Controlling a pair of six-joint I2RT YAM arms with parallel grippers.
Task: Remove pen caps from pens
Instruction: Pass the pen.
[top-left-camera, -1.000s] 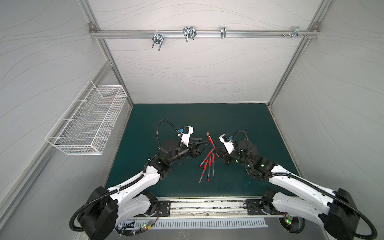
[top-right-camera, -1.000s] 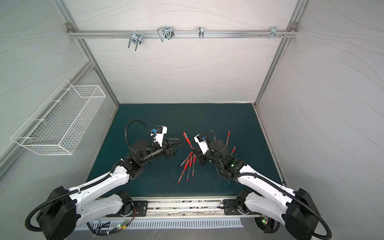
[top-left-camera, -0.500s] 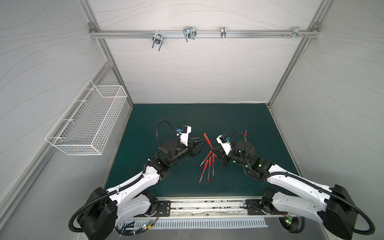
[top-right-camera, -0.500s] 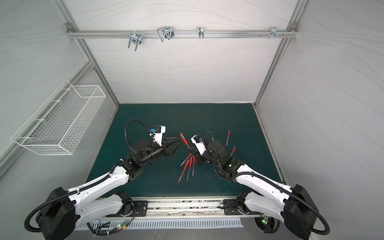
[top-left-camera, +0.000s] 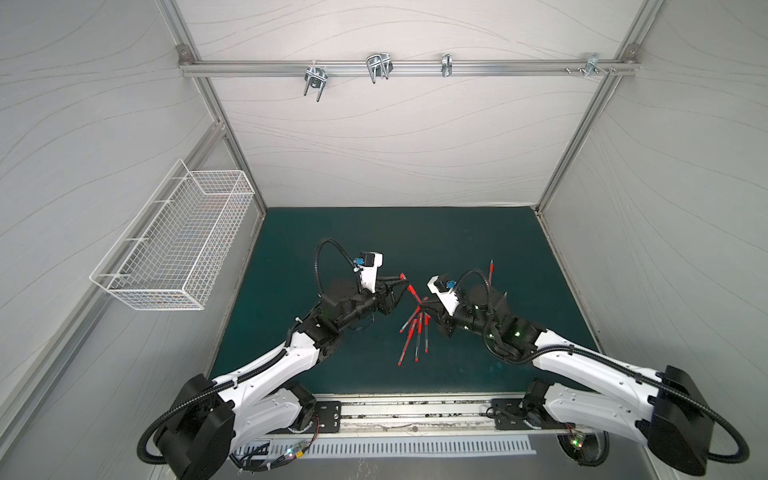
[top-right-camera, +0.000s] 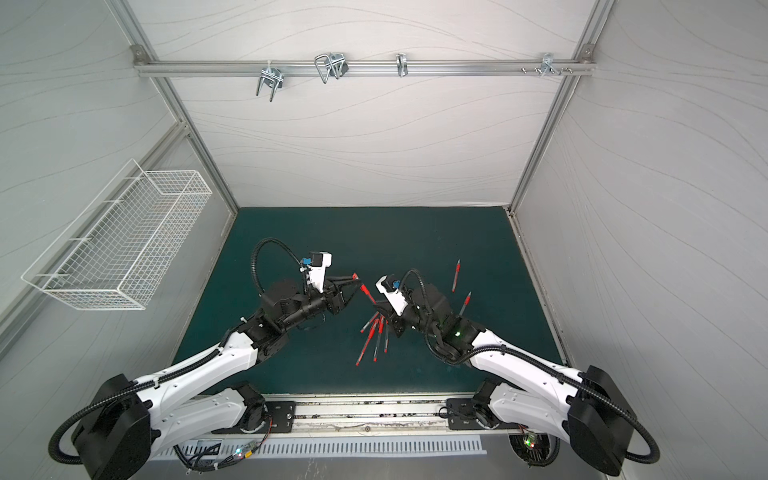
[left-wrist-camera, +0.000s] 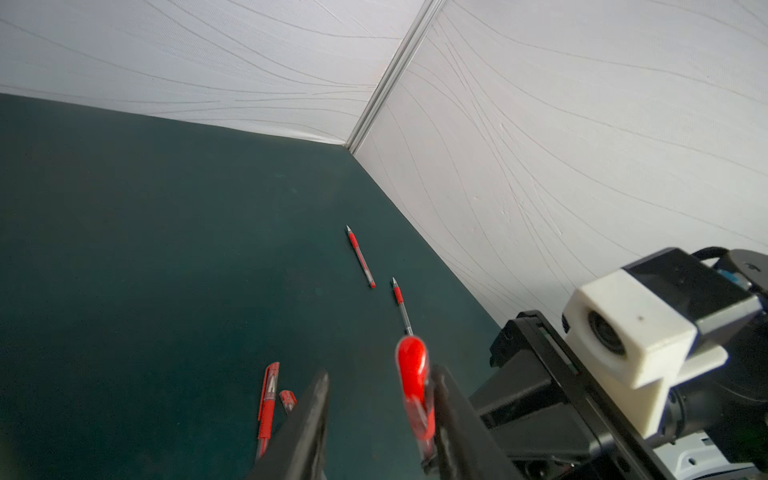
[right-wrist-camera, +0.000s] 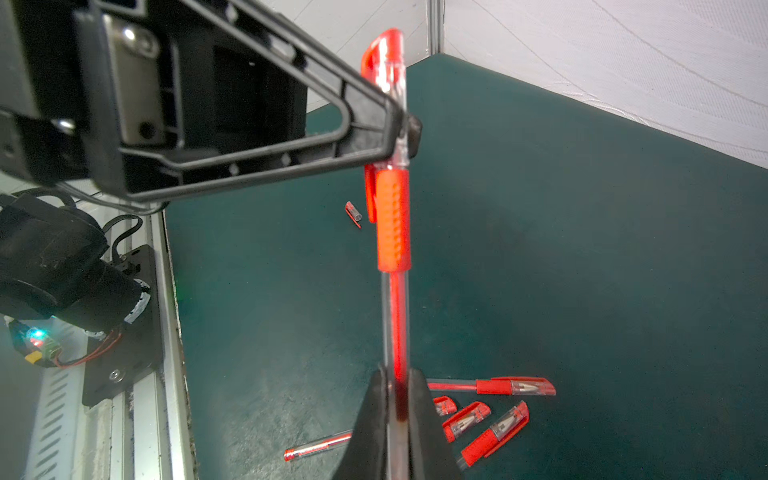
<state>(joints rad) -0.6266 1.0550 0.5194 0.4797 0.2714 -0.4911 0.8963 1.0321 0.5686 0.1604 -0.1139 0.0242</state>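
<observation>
While the pen cap (left-wrist-camera: 411, 365) lies against just one jaw of the half-open left pincer (left-wrist-camera: 379, 374), closing may push it askew. Its pen (right-wrist-camera: 394, 316), clenched low in the right pincer (right-wrist-camera: 397, 376) above the bench's (top-left-camera: 332, 232) middle, could pivot or slip.

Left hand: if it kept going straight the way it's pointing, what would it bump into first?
Most likely the red cap of the pen held up by the right hand; that cap sits between the left hand's fingers, against one of them. Depth is hard to judge.
</observation>
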